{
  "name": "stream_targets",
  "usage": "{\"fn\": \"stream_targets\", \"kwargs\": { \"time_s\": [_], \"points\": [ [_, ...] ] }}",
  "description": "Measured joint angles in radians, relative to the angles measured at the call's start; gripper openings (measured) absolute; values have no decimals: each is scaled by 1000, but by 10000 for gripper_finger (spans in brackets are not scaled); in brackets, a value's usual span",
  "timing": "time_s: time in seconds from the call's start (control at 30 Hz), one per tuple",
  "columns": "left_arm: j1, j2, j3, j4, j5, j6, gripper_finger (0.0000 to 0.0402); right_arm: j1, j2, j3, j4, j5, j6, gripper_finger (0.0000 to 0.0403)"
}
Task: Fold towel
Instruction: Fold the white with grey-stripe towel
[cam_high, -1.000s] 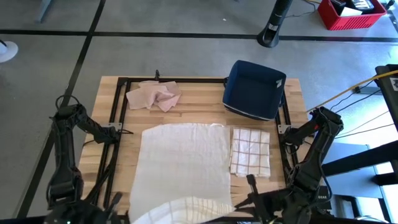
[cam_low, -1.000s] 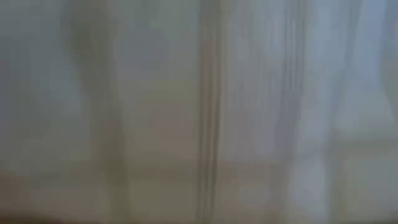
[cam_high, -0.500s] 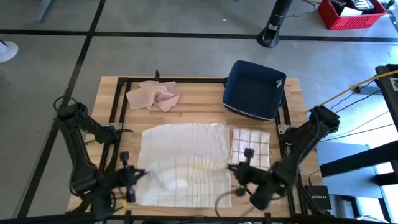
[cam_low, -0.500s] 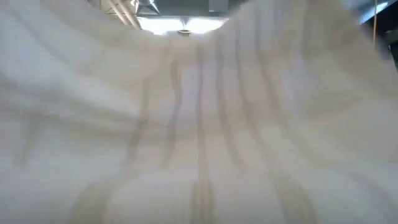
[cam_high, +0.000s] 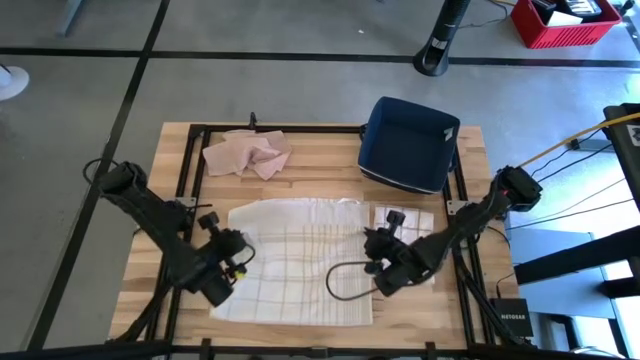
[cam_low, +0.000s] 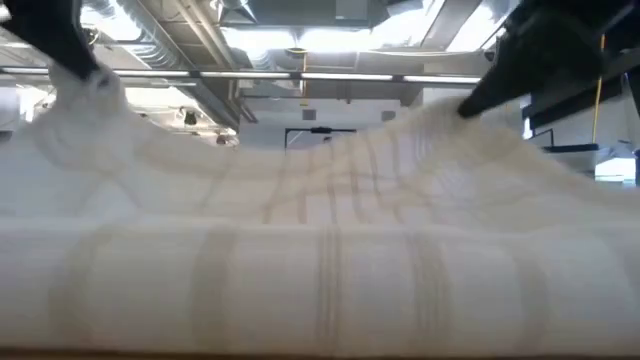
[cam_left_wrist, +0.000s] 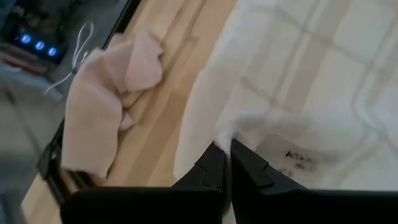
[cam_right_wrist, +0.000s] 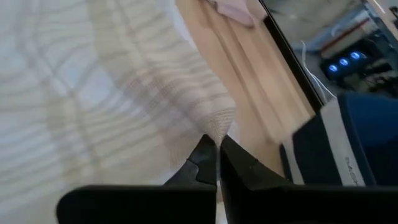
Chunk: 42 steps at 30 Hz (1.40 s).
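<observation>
Both arms' fingers clamp the white towel (cam_high: 300, 255); pink cloth (cam_high: 247, 152), blue bin (cam_high: 410, 143) lie beyond

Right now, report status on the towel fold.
Left gripper and right gripper each shut on a towel corner, mid-fold. Checked cloth partly under right arm. Pink cloth, blue bin clear.

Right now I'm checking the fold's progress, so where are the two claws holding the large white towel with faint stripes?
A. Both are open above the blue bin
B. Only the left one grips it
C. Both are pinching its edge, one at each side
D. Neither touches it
C: the left claw and right claw each show dark fingers pinched shut on the large white towel with faint stripes, at opposite sides.
</observation>
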Motion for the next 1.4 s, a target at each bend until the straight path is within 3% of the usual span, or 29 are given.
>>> {"fn": "stream_targets", "kwargs": {
  "time_s": [0.1,0.27,0.33,0.53,0.67,0.77,1.0,1.17,1.4],
  "points": [
    [41,0,-68,25,51,-13,0,-39,0,-44,23,0,0,3],
    [94,0,-192,112,275,-2,0,-86,0,-116,119,-38,-16,3],
    [107,0,-221,121,320,-10,0,-93,0,-129,145,-60,-42,3],
    [169,0,-244,22,242,-144,0,-145,0,-129,151,-16,-96,3],
    [213,0,-247,28,132,-187,0,-203,0,-130,127,-74,-70,3],
    [244,2,-247,95,72,-117,0,-237,0,-130,99,-129,-43,3],
    [308,2,-307,203,56,9,3,-301,0,-130,112,-154,-34,9],
    [348,3,-339,262,87,52,56,-352,0,-130,108,-197,-11,73],
    [350,-12,-270,261,169,153,145,-379,0,-42,48,-394,-57,191]
  ]
}}
